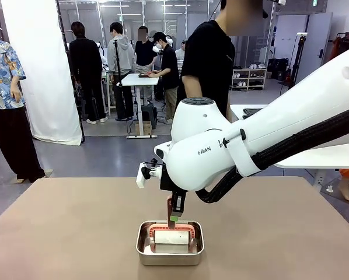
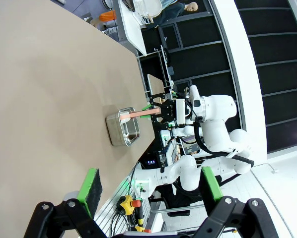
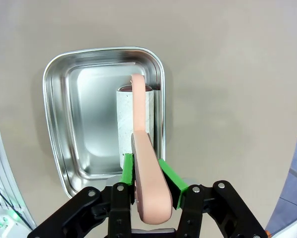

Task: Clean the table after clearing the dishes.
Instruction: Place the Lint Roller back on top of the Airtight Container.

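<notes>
The table (image 1: pixel 69 227) fills the lower half of the front view, a plain brownish-taupe top; near its bottom centre stands a small steel pan (image 1: pixel 170 252), and inside the pan lies a lint roller (image 1: pixel 172 235) with a white roll and a salmon-pink frame and handle.

The right gripper (image 1: pixel 173 217) comes down from the big white arm that enters from the right side of the frame; it hangs just above the pan, and its jaws are closed on the pink handle of the roller. In the right wrist view this is clear: the right gripper (image 3: pixel 149 174) has its two green pads (image 3: pixel 128 167) pressed on both sides of the handle, at the lower middle of the frame; the lint roller (image 3: pixel 134 121) reaches from there up into the steel pan (image 3: pixel 59 99), its white roll resting along the pan's right wall (the pan is otherwise bare and shiny).

In the left wrist view the left gripper (image 2: pixel 148 186) is at the bottom of the frame with its jaws spread wide and nothing between them; the table (image 2: pixel 44 99) takes the left part of this view, and the steel pan (image 2: pixel 122 128) sits at the middle, near the table's edge.

A person in a black shirt (image 1: pixel 206 58) stands at the far side of the table, at the upper centre of the front view.
</notes>
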